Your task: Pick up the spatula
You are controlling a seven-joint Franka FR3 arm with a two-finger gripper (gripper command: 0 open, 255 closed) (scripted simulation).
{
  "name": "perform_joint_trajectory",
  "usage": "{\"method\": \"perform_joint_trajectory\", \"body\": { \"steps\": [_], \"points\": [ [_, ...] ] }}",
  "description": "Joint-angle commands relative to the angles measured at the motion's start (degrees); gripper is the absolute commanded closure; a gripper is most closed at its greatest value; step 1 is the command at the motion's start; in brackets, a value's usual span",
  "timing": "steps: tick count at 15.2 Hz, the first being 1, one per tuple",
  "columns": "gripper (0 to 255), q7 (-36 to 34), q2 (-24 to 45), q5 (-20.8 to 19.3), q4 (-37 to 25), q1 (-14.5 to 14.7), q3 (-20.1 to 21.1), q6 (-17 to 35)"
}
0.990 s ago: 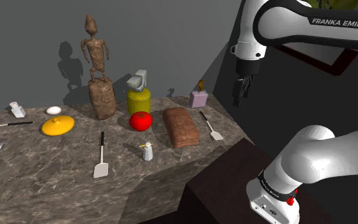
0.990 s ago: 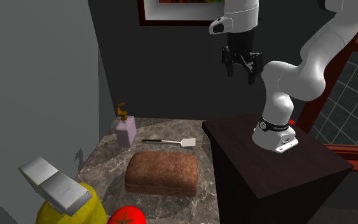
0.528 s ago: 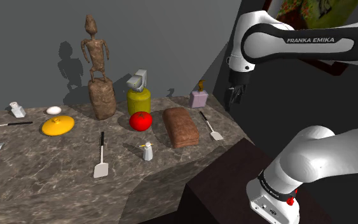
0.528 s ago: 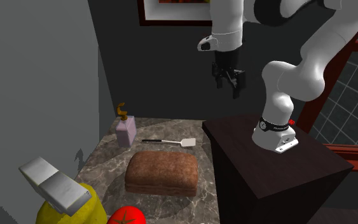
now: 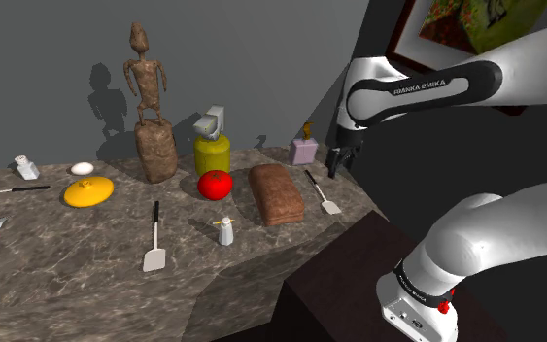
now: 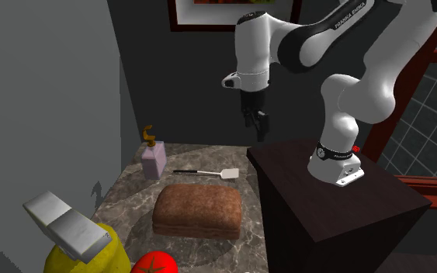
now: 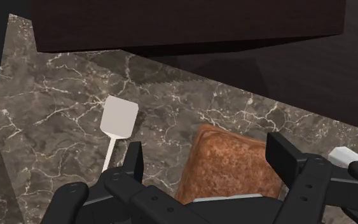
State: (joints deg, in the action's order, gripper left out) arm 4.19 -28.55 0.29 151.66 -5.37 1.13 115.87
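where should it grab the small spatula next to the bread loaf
Probably the spatula by its thin handle, from straight above, fingers across it. It lies flat on the counter; the blade is broad, and the loaf sits close alongside.

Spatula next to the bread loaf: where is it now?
Shoulder view, right end of the marble counter: the spatula lies flat just right of the brown loaf, in front of the purple bottle, apart from both.
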Motion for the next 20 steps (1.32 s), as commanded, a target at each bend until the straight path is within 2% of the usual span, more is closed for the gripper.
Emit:
{"method": "perform_joint_trajectory", "body": {
  "steps": [1, 6, 12, 20],
  "points": [
    [0, -0.41, 3.34, -0.56, 0.46, -1.18, -0.72, 4.96],
    [0, -1.90, 13.41, -1.36, 0.28, -3.50, -2.25, 17.17],
    [0, -3.11, 26.81, -1.25, -2.77, -5.79, -4.29, 30.30],
    [0, -2.10, 44.91, 2.97, -11.09, -9.06, -5.82, 43.71]
  ]
}}
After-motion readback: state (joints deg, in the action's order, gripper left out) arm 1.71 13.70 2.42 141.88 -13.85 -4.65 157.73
